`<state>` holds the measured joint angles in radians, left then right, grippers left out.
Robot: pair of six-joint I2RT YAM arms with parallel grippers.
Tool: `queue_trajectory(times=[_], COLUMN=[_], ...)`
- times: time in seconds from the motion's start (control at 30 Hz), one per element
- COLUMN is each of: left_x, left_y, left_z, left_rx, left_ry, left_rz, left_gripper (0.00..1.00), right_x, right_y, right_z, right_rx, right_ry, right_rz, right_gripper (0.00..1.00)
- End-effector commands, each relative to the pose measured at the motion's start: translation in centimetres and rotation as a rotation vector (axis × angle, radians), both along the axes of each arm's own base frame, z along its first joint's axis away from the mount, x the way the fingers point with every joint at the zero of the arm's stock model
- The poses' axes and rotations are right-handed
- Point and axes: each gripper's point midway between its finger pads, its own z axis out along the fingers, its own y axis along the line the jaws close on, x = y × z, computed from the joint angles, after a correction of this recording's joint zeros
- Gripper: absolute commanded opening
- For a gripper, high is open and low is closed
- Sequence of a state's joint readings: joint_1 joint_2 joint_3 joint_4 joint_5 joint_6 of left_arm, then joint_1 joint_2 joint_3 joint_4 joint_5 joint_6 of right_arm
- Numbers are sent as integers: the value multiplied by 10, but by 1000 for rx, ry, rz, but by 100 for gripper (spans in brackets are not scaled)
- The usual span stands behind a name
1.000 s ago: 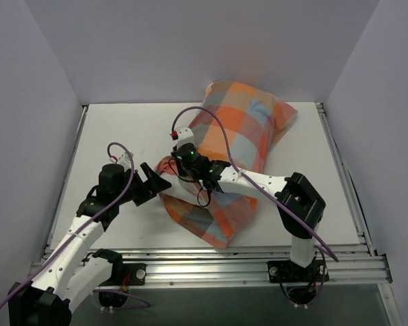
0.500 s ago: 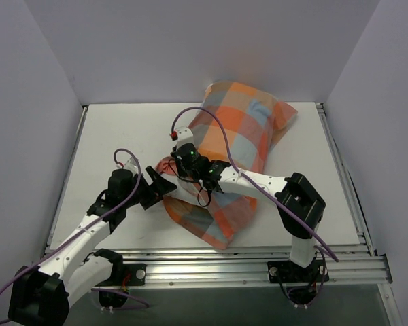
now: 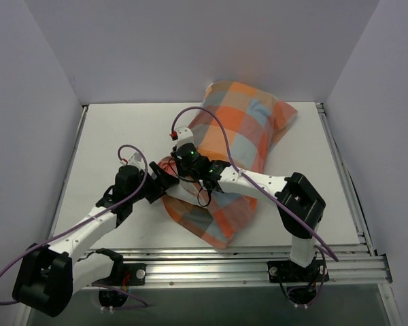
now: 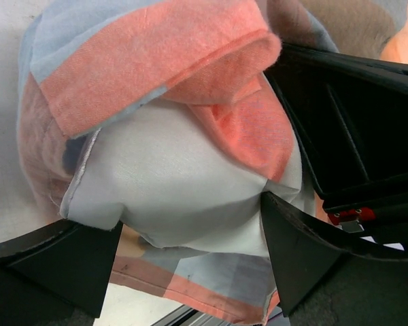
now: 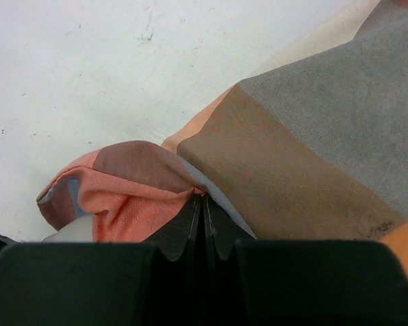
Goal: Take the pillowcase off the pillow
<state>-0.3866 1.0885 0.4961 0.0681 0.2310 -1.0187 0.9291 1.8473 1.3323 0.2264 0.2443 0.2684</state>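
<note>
The checked pillowcase (image 3: 239, 139) lies diagonally on the table with the pillow inside, its open end at the near left. My right gripper (image 3: 171, 167) is shut on the pillowcase's edge (image 5: 132, 193) at that opening. My left gripper (image 3: 162, 183) is open. In the left wrist view its jaws (image 4: 190, 214) stand on either side of the white pillow's bare corner (image 4: 183, 170), which pokes out from under the folded-back pillowcase (image 4: 156, 61). The right gripper's black body (image 4: 347, 115) is close on the right there. A sliver of the pillow (image 5: 71, 231) shows in the right wrist view.
The white table (image 3: 115, 136) has purple-white walls on three sides. A metal rail (image 3: 211, 261) runs along the near edge by the arm bases. The pillow's far end (image 3: 285, 112) reaches toward the back right.
My left gripper has moved right toward the pillowcase's opening and now has its open jaws around the pillow's corner. The right gripper has held still on the fabric.
</note>
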Motion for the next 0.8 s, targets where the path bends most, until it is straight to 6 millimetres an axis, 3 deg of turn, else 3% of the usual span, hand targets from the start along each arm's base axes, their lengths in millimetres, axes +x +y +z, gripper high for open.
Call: queue_trajectory(times=[0.0,0.3,0.47,0.77], left_x=[7,-6,-1,15], left_y=[-5,5,-2,-10], left_z=[23,17,18,10], left_rx=[-38,-11,-20,-23], left_ry=[-96,-118,-122,-129], left_rz=[0,9,-20,-25], left_gripper=[89,88,88,88], right_x=[3,11,11,10], right_y=[-9,-24,-22,-19], right_z=[9,17,31,27], right_rx=[9,12,39,40], right_ry=[-17,-32,-47,-35], right_rz=[-17,-70,-66,-50], right_gripper=[0,0,0,0])
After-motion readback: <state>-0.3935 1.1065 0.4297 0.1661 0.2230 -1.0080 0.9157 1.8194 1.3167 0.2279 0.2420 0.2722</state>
